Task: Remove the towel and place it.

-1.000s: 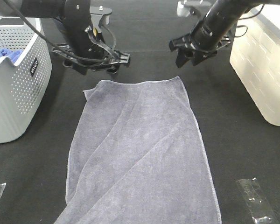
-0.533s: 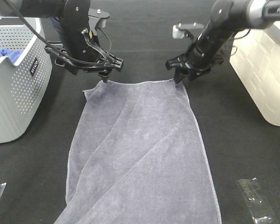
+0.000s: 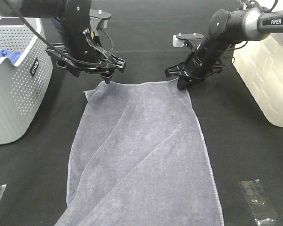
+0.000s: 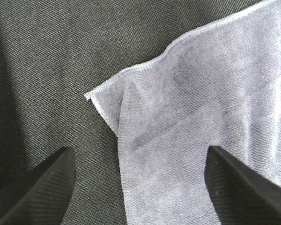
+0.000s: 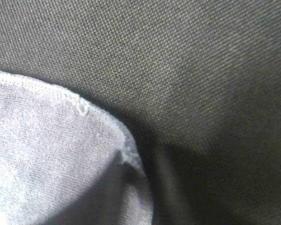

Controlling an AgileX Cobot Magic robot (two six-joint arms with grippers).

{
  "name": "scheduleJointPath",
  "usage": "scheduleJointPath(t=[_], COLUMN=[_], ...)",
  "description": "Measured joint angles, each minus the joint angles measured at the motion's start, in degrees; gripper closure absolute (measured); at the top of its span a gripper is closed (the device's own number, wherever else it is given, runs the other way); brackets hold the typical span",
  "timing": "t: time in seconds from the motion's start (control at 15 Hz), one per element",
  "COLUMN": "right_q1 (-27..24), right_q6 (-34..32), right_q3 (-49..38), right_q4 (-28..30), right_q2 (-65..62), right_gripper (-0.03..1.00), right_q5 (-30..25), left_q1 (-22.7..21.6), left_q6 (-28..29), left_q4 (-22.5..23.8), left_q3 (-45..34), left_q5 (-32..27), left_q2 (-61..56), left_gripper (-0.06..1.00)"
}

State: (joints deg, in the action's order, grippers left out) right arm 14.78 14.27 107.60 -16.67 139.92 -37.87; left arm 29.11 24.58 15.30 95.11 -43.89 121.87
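Lengthwise, the greyish-lavender microfibre towel [image 3: 141, 160] runs from bottom to upper centre, left gripper [image 4: 138, 159] fingers spread, right gripper [image 3: 179, 81] fingers unreadable, grey perforated basket [image 3: 19, 94] holding blue cloth [image 3: 2, 55].

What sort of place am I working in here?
Likely a lab bench staged for laundry sorting: a black cloth-covered table, a towel spread flat on it, a perforated basket and a white bin at its sides.
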Motion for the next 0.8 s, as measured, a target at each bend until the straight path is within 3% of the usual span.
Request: scheduleJointPath(t=[0.07,0.33,0.6,0.8], right_q1=[0.0,0.0,0.0,0.0], right_q6=[-0.1,-0.3,-9.6,-13.4], right_q3=[0.0,2.9,9.9,10.4], right_q4=[-0.5,0.9,14.2,20.8], right_q2=[0.0,0.3,0.3,-1.6], right_gripper=[0.94,0.97,0.97,0.97], right_q5=[0.0,-4.4,-14.6,-18.1], left_q1=[0.0,0.0,0.0,0.0], left_q6=[0.0,0.1,0.1,0.2], left_q4=[0.0,-0.1,0.1,0.2], left_q3=[0.0,0.0,0.0,0.0], left_q5=[0.0,0.0,0.0,1.0], left_q2=[0.0,0.0,0.0,0.0], left_gripper=[0.22,0.22,0.22,0.25])
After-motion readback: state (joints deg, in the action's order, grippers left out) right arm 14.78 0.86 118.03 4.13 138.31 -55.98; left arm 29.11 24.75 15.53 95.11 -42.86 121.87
